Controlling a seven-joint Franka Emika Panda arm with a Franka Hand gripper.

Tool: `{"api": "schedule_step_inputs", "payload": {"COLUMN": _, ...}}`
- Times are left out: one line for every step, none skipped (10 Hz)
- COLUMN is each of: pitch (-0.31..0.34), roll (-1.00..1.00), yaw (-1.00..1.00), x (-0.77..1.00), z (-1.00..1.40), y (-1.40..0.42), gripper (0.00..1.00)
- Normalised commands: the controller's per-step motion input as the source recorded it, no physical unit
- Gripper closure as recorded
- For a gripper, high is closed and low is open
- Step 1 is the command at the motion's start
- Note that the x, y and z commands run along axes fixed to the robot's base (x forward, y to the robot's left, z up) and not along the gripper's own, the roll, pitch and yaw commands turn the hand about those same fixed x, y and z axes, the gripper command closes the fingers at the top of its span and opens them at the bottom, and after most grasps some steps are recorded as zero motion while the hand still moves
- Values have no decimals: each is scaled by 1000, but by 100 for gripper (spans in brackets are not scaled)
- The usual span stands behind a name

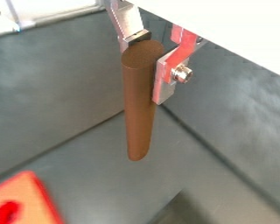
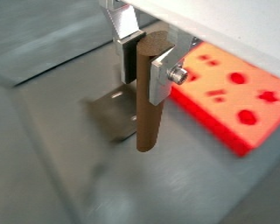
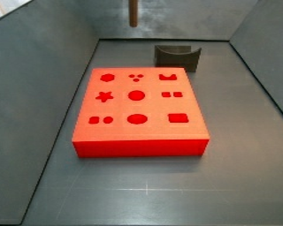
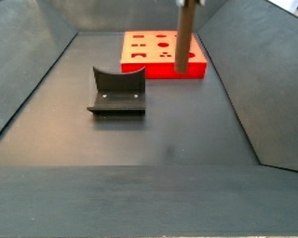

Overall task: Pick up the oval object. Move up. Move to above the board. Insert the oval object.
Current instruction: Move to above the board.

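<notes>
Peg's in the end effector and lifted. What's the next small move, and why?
Probably translate sideways toward the board, keeping height. The end effector grips the oval object upright, its lower end hanging clear of the floor. In a wrist view the peg hangs beside the board, not over the cut-outs.

No readable text, labels or numbers anywhere.

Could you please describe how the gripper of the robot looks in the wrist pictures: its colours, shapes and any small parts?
In both wrist views the gripper has two flat silver metal fingers, shaped like thin plates, with dark pads on their inner faces. A round silver screw head sits on one plate. Red reflections tint the metal. No cables or markings are visible.
</notes>
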Motion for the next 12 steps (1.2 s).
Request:
{"api": "schedule_step_inputs", "payload": {"pitch": 214, "roll": -214, "yaw": -622, "x": 71, "z": 287, "y": -1000, "gripper": 100}}
{"api": "schedule_step_inputs", "payload": {"pitch": 148, "roll": -211, "yaw": -337, "x": 76, "z": 282, "y": -1000, "gripper": 100}}
{"api": "schedule_step_inputs", "payload": {"pitch": 126, "roll": -166, "yaw": -233, "x": 76, "z": 283, "y": -1000, "gripper": 100}}
{"api": "schedule_step_inputs", "payload": {"pitch": 90, "roll": -80, "yaw": -90, "x": 75, "z": 292, "y": -1000, "gripper": 100}}
{"api": "schedule_step_inputs", "payload": {"pitch": 51, "roll": -25, "yaw": 6, "x": 75, "z": 296, "y": -1000, "gripper": 100}}
{"api": "schedule_step_inputs", "payload": {"pitch": 35, "roll": -5, "yaw": 5, "x": 75, "z": 298, "y": -1000, "gripper": 100}}
{"api": "schedule_step_inputs", "payload": {"pitch": 38, "roll": -13, "yaw": 12, "x": 75, "z": 303, "y": -1000, "gripper": 100}}
{"api": "schedule_step_inputs", "payload": {"pitch": 42, "roll": -14, "yaw": 10, "x": 78, "z": 306, "y": -1000, "gripper": 100}}
{"api": "schedule_step_inputs", "payload": {"pitch": 54, "roll": -3, "yaw": 12, "x": 87, "z": 308, "y": -1000, "gripper": 100}}
{"api": "schedule_step_inputs", "payload": {"pitch": 75, "roll": -2, "yaw": 9, "x": 97, "z": 311, "y": -1000, "gripper": 100}}
{"api": "schedule_step_inputs", "payload": {"pitch": 92, "roll": 3, "yaw": 10, "x": 119, "z": 312, "y": -1000, "gripper": 100}}
{"api": "schedule_step_inputs", "payload": {"pitch": 111, "roll": 2, "yaw": 10, "x": 145, "z": 304, "y": -990, "gripper": 100}}
